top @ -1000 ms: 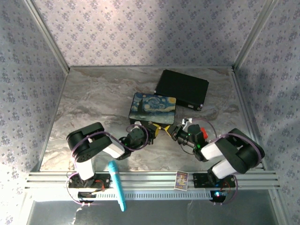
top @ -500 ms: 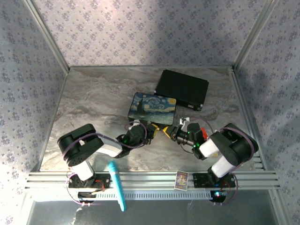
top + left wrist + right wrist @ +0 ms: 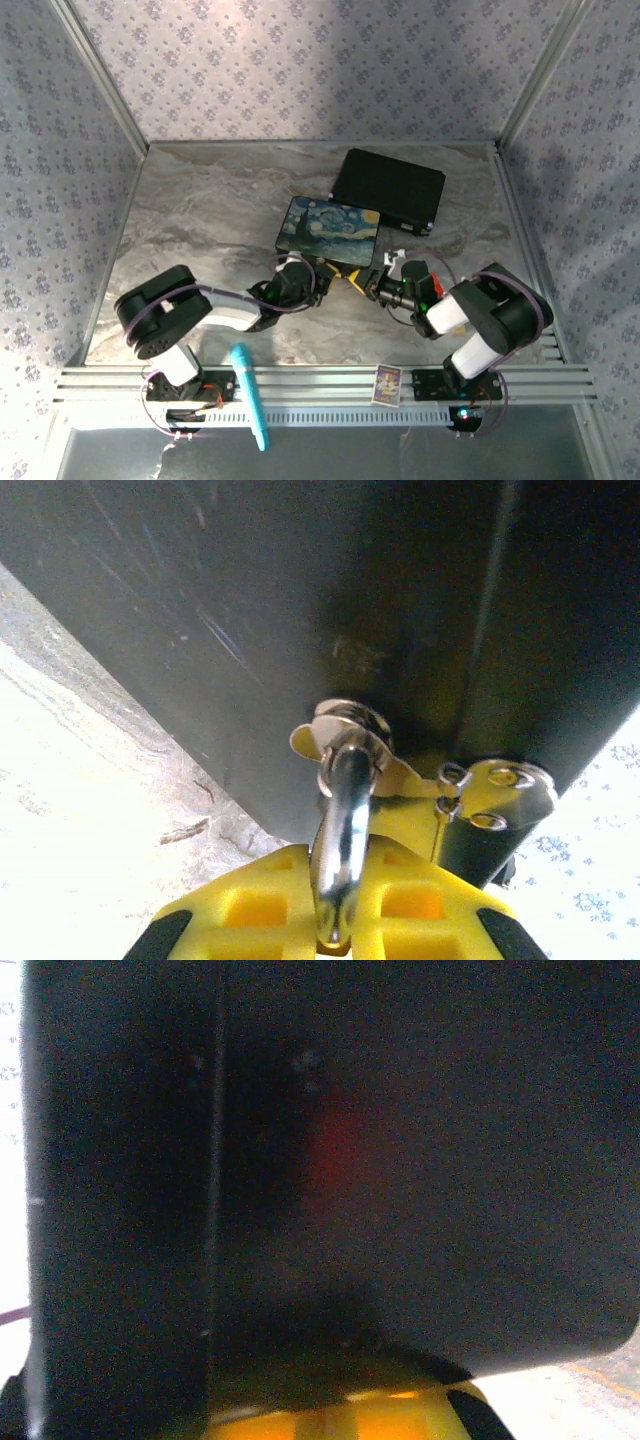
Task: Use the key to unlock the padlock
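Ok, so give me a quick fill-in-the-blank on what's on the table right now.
1. The padlock hangs from the box by a shackle of ___ colour.
2. Behind the painted box lies a flat ___ case.
3. The teal pen lies on the rail by the ___ arm's base.
Missing words: silver; black; left.

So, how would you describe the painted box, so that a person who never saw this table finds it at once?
On the marbled table, look near the middle, on the near-left side of the plain black case. The painted box lies there. Its lid shows a swirling blue night sky with a yellow moon; its neighbour is all black.
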Motion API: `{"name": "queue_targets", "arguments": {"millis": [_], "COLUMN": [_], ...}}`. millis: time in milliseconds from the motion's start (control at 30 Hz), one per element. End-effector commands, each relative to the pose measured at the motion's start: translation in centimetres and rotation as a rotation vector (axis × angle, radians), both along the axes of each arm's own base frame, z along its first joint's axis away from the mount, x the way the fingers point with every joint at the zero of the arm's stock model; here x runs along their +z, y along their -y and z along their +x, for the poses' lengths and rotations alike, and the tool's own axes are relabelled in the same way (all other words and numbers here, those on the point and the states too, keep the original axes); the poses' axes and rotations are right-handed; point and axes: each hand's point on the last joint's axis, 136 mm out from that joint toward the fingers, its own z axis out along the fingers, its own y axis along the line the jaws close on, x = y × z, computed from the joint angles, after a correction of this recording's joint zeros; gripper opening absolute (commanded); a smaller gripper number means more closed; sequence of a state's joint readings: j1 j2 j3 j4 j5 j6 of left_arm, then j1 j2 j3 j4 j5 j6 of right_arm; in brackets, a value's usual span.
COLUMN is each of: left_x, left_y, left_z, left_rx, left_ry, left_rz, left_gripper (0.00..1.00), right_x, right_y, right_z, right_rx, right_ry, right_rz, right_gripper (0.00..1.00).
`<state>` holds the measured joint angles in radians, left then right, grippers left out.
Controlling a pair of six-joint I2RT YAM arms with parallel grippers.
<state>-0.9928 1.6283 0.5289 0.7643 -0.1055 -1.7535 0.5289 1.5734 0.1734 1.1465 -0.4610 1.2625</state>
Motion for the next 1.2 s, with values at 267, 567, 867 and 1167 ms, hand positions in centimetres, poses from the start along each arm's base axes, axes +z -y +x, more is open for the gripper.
{"name": "queue_targets", "arguments": {"millis": [267, 567, 867, 1167], "left_x": [7.7, 8.0, 5.4, 4.7], "left_y": [3.9, 5.8, 4.9, 1.9], "left_z": [-2.0, -2.8, -2.6, -1.5], "left_rx": [-0.143, -0.188, -0.141, -0.07], "left_ry": [0.16, 0.17, 0.101, 0.089], "left_rz": [-0.169, -0.231, -0.226, -0.14], "left_gripper": [0.0, 0.0, 0.0, 0.0], "right_x": [4.3, 3.5, 3.2, -0.2], "right_y": [-4.8, -6.4, -6.8, -2.2], "right_z": [-1.4, -1.0, -1.9, -3.5], "right_rx": [0.138, 0.161, 0.184, 0.162], "right_ry": [0.113, 0.097, 0.201, 0.189], "right_rz": [0.068, 0.078, -0.071, -0.325], "right_gripper": [0.0, 0.0, 0.0, 0.39]}}
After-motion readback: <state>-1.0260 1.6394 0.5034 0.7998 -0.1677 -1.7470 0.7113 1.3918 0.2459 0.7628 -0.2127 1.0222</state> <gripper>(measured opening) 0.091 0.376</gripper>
